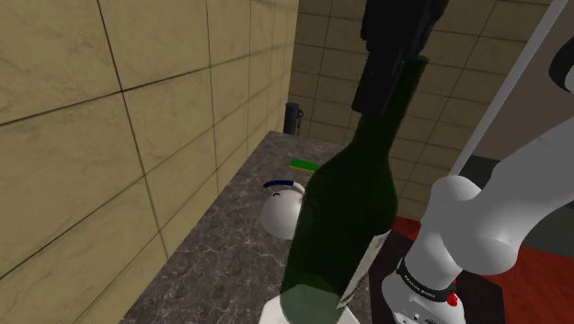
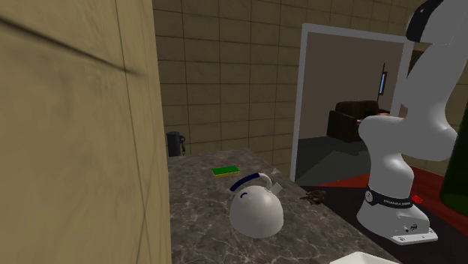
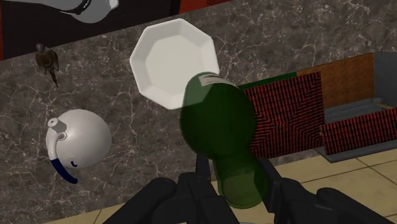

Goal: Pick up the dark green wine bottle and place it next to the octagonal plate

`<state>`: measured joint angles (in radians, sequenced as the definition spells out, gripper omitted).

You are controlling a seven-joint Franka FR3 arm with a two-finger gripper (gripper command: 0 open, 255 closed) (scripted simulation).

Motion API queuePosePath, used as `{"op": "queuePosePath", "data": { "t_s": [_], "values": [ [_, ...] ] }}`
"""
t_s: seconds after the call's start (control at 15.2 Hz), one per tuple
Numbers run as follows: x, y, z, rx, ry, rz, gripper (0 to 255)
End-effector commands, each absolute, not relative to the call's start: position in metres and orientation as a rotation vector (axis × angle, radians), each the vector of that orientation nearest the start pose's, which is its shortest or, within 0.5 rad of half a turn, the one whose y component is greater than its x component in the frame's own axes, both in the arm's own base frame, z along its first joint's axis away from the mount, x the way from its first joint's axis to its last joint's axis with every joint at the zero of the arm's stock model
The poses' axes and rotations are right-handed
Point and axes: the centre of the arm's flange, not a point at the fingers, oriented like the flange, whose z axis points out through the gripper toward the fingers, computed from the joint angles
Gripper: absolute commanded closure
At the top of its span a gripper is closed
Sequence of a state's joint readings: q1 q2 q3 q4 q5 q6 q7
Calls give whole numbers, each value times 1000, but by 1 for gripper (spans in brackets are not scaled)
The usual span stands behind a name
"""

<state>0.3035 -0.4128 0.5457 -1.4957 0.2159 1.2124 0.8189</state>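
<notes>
**Firmly gripped: green bottle hangs from the hand above the plate**

Up at the top of the shoulder view we find the black hand (image 1: 388,85) closed on the neck of the dark green bottle (image 1: 345,212). From the wrist we see both fingers (image 3: 198,181) pressed to the neck, one on each side, parted only by its width. The bottle (image 3: 219,121) reaches away from the hand with its base toward the counter (image 3: 140,121). It looks to us to be held in the air, not standing on anything. Its white label (image 1: 364,267) shows low on the body.

Straight beyond the bottle's base, far below the hand, lies the white eight-sided plate (image 3: 168,54). From the wrist, the bottle covers one corner of it. We cannot tell from these pictures how high the base hangs over the plate.

Off to one side of the hand, well apart from the plate, a round white kettle (image 3: 83,137) with a blue handle sits on the dark marbled counter. A small brown thing (image 3: 48,60) lies beyond the kettle. Farther from the hand, toward the back of the counter, we see a green sponge (image 1: 304,165) and a dark cup (image 1: 292,118). The cup stands by the tan tiled wall (image 1: 92,138). The white arm (image 1: 487,221) rises behind the bottle.
</notes>
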Motion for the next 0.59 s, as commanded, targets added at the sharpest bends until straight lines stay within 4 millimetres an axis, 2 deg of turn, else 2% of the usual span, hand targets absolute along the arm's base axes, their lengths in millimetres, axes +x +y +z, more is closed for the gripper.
{"op": "queuePosePath", "data": {
  "t_s": [0.0,0.53],
  "values": [
    [146,367,793,-3097,-127,-81,255],
    [61,414,835,-3097,-127,-81,255]
  ]
}}
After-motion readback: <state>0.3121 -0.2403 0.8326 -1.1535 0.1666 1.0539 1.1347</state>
